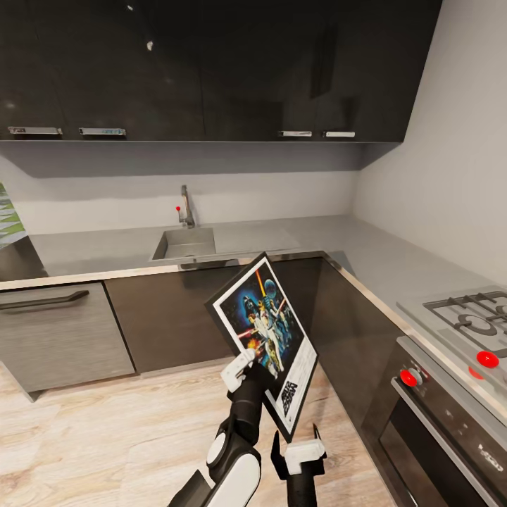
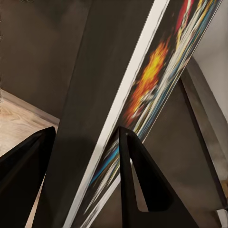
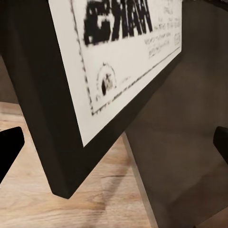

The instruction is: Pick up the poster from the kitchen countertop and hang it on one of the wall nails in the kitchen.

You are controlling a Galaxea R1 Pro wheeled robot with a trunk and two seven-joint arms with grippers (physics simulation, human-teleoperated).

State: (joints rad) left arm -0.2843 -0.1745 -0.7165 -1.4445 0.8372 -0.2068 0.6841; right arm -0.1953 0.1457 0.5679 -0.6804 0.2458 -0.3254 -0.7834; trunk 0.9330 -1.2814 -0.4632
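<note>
Wrapping the room's corner, the grey L-shaped surface [image 1: 352, 246] carries an inset steel sink [image 1: 184, 243] with a tap [image 1: 186, 205] behind it and a gas hob [image 1: 473, 315] at the right, above an oven [image 1: 451, 429] with red knobs. Dark upper cabinets [image 1: 211, 70] hang over the surface, darker base cabinets [image 1: 169, 310] stand beneath it, and pale wood floor [image 1: 91, 436] lies in front.

The poster [image 1: 266, 342] is off the surface, held in the air before the base cabinets. It is tilted, long axis running from its top corner, up and away toward the sink, down to the logo end nearest the robot, picture side facing the head camera.

The left gripper [image 1: 238, 367] grips the poster's left long edge; the left wrist view shows the frame's black side [image 2: 90, 118] between two dark fingers [image 2: 137, 185], with flame colours on its face, detail the head view lacks. The right gripper [image 1: 299, 451] sits just below the logo corner, fingers spread wide and holding nothing; the right wrist view shows that corner's [image 3: 61, 185] fine print close up, over floor.
</note>
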